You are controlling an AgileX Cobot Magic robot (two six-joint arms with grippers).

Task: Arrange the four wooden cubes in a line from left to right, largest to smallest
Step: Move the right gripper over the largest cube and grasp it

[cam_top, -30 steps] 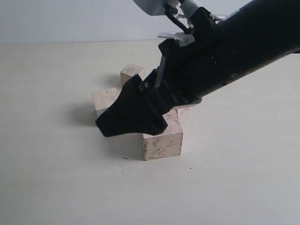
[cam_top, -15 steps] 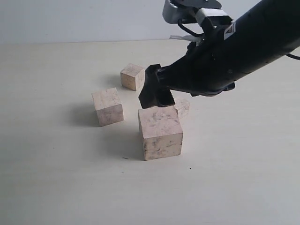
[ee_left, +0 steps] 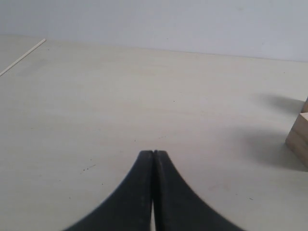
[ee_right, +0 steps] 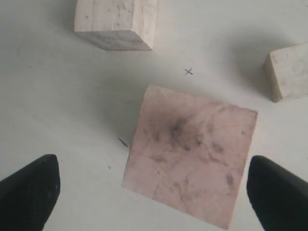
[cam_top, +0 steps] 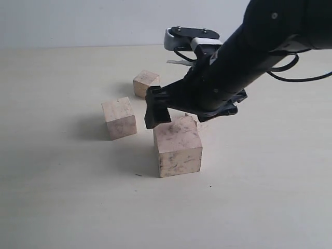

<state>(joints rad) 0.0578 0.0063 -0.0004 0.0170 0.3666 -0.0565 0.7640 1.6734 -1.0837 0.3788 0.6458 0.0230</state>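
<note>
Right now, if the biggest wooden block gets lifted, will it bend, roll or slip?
Probably rigid: the largest cube looks like solid wood. Its flat base suggests no rolling. Its matte faces probably won't slip.

Four pale, smudged cubes stood apart mid-surface. The largest cube (cam_top: pixel 179 148) was nearest the front edge, the medium cube (cam_top: pixel 119 118) leftward, the small cube (cam_top: pixel 146 84) farther back, and the smallest cube (cam_top: pixel 202 125) mostly hidden.

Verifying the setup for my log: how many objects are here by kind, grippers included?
wooden cubes: 4 (largest, second, third, smallest mostly hidden behind the right arm)
grippers: 2 (left gripper, right gripper)
total: 6
</note>
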